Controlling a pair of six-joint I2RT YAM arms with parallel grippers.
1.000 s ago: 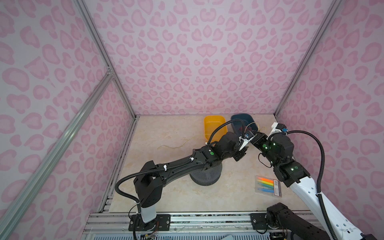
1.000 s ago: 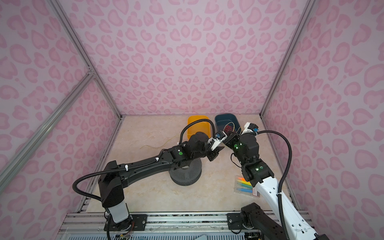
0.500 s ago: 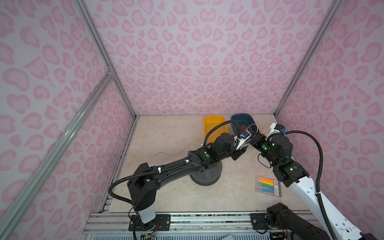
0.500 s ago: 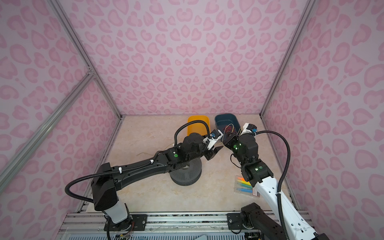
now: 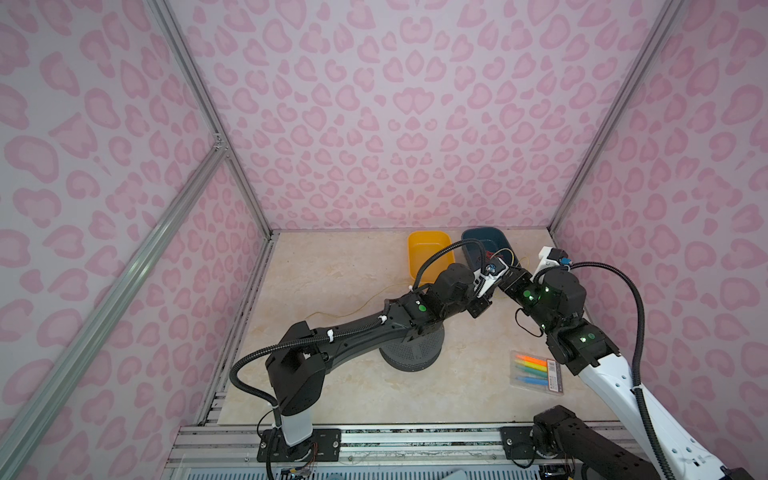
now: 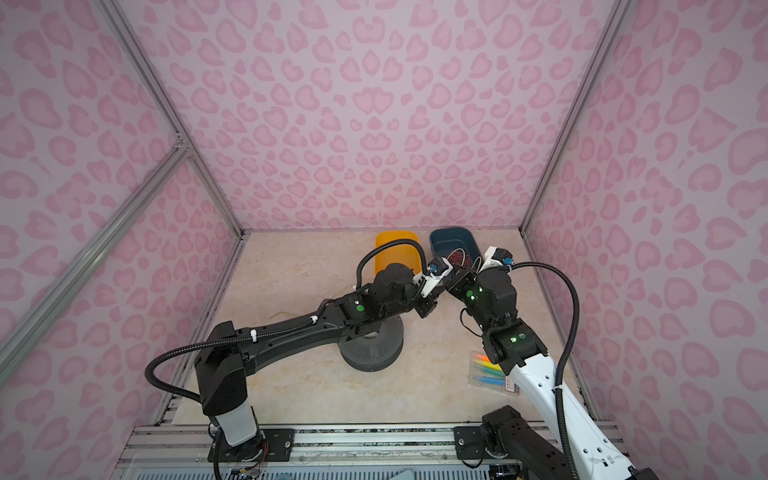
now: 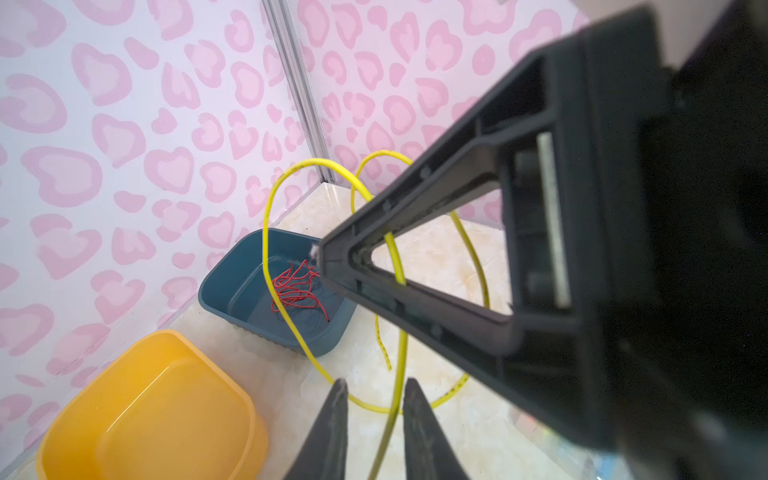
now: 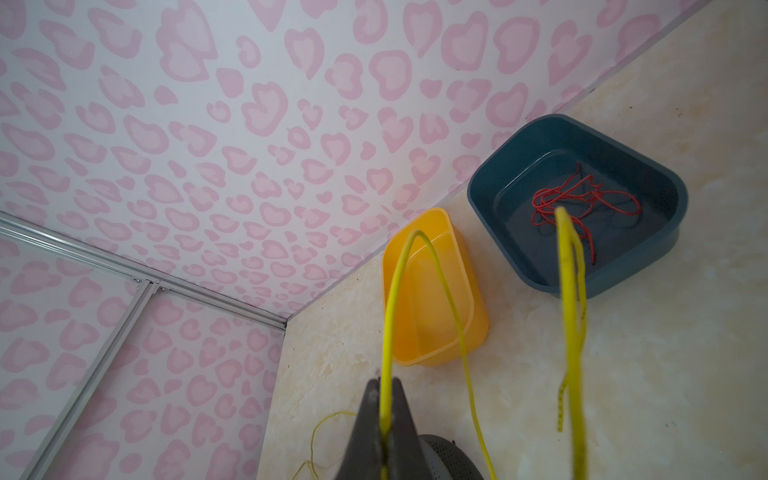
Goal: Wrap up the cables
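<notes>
The cable is one thin yellow wire (image 7: 266,232) standing in springy loops above the blue bin (image 7: 232,291). My right gripper (image 8: 385,384) is shut on a strand of the yellow wire (image 8: 388,316), which rises from its tips in an arch. My left gripper (image 7: 376,382) is open, and a strand runs down between its fingers (image 7: 332,424) without being pinched. In both top views the two grippers meet near the blue bin: left gripper (image 5: 486,293), right gripper (image 5: 508,279). A tail of the wire (image 5: 353,311) trails left along the table.
A yellow bin (image 5: 429,249) stands empty beside the blue bin (image 5: 478,239), which holds a tangle of red wires (image 7: 297,286). A dark grey perforated dome (image 5: 411,353) sits under the left forearm. A pack of coloured pens (image 5: 536,370) lies at the right front.
The left arm swung a little to the left and back, its gripper staying close to the right gripper. The right arm has barely moved and still grips the wire.
</notes>
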